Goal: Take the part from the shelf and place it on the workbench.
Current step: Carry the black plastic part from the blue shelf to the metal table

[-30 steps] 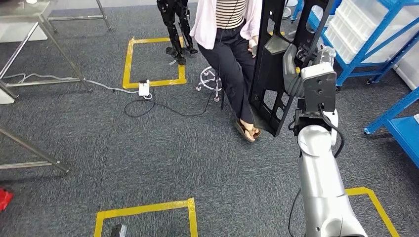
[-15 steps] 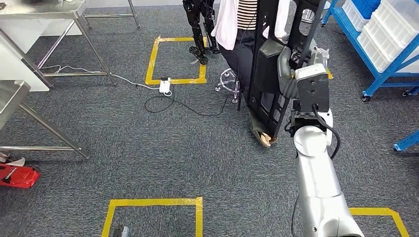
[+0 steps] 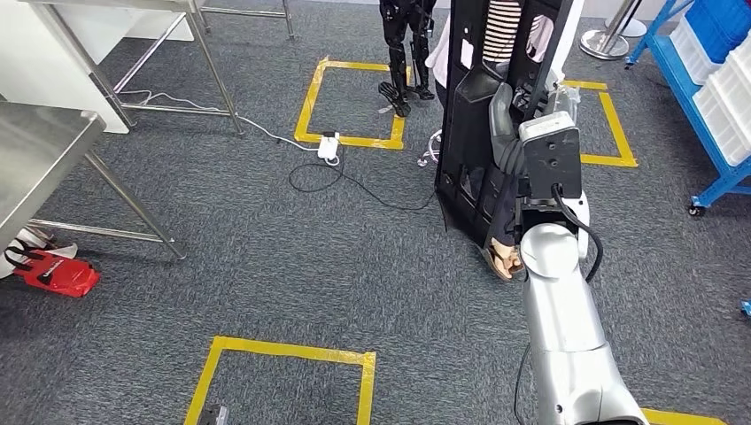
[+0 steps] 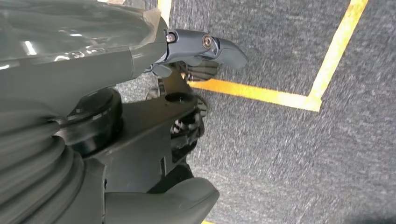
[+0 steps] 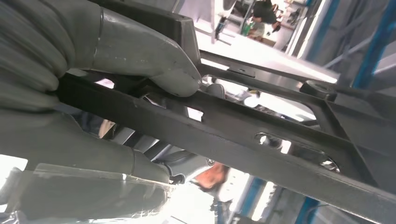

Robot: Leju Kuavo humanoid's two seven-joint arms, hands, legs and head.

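I am gripping the part (image 3: 478, 133) in my right hand (image 3: 505, 124) – long axis upright, off the floor – with the workbench (image 3: 40, 155) lying well apart to my left.

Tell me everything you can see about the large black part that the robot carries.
The large black frame-like part looks like matte moulded plastic: long flat bars joined by crosspieces, with rectangular cut-outs and small oval holes. It stands nearly upright above the grey carpet, its lower end tilted slightly left in the head view. The right hand grips one bar, thumb pressed on top. A seated person is partly hidden behind it.
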